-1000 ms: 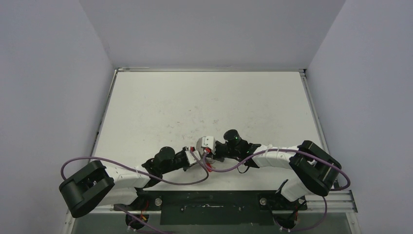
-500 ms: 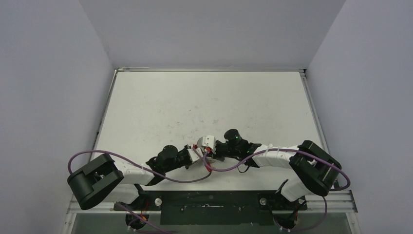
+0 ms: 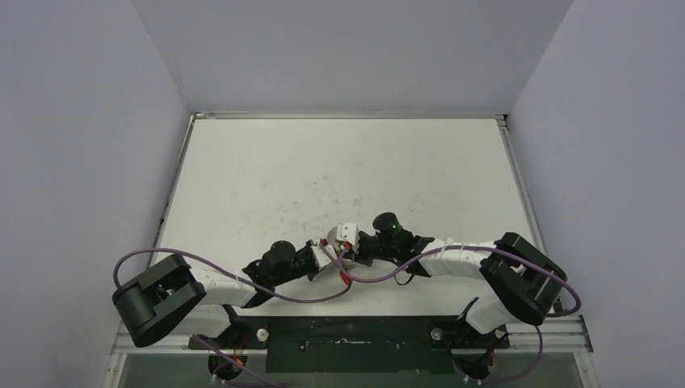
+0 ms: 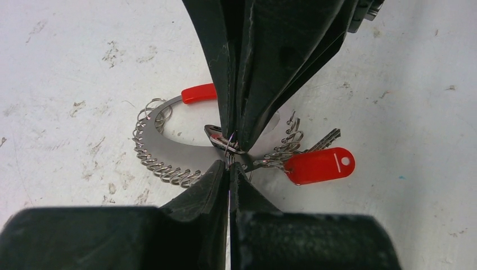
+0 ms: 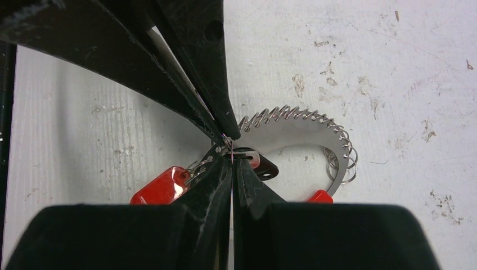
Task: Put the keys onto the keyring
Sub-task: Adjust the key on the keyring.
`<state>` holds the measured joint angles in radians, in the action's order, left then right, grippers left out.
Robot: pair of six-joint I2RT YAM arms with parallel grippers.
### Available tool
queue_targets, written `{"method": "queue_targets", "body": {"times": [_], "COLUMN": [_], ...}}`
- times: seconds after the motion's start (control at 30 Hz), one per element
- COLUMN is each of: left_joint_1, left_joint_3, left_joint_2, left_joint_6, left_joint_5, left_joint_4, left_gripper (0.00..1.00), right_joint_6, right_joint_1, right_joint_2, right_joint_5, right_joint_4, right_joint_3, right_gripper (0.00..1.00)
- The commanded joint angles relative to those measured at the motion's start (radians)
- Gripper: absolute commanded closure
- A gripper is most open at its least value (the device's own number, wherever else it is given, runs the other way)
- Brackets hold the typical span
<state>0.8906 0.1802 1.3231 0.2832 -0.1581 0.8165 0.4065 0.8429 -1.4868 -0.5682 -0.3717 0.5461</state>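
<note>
The keyring [image 4: 147, 147], a flat metal crescent strung with several small wire rings, lies on the table with a red sleeve [image 4: 198, 93] on one end. A key with a dark oblong head [image 5: 264, 167] sits at its middle. My left gripper [image 4: 229, 164] and right gripper [image 5: 232, 160] meet tip to tip there, both shut, each pinching a thin small wire ring [image 4: 228, 145] at that key. More keys [image 4: 326, 139] fan out by a red tag [image 4: 318, 165]. In the top view both grippers [image 3: 333, 260] hide the keyring.
The white table [image 3: 339, 178] is scuffed and bare beyond the arms. Purple cables [image 3: 299, 297] loop from both arms along the near edge. Grey walls enclose the table's left, far and right sides.
My left gripper has closed its fingers onto the small wire ring. The left arm's base end shifted slightly right. The right arm stays put.
</note>
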Motion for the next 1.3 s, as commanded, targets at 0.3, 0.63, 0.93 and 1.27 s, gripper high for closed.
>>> {"method": "queue_targets", "body": {"times": [0.3, 0.63, 0.93, 1.27], "left_joint_1": [-0.005, -0.019, -0.048, -0.063], "left_joint_3": [-0.06, -0.093, -0.118, -0.135], "left_joint_2": [-0.174, -0.198, -0.238, -0.302], "left_joint_6": [-0.101, -0.169, -0.22, -0.248], "left_joint_5": [0.07, 0.062, 0.045, 0.036], "left_joint_4": [0.081, 0.177, 0.205, 0.175], "left_gripper": [1.0, 1.0, 1.0, 1.0], "right_joint_6": [0.003, 0.052, 0.084, 0.151], "right_joint_1": [-0.042, -0.042, -0.04, -0.006], "right_joint_2": [0.008, 0.007, 0.007, 0.007], "right_joint_5": [-0.066, -0.027, 0.029, 0.12], "right_joint_4": [-0.055, -0.011, -0.008, -0.021], "right_joint_3": [0.009, -0.002, -0.024, -0.053], "right_gripper": [1.0, 1.0, 1.0, 1.0]}}
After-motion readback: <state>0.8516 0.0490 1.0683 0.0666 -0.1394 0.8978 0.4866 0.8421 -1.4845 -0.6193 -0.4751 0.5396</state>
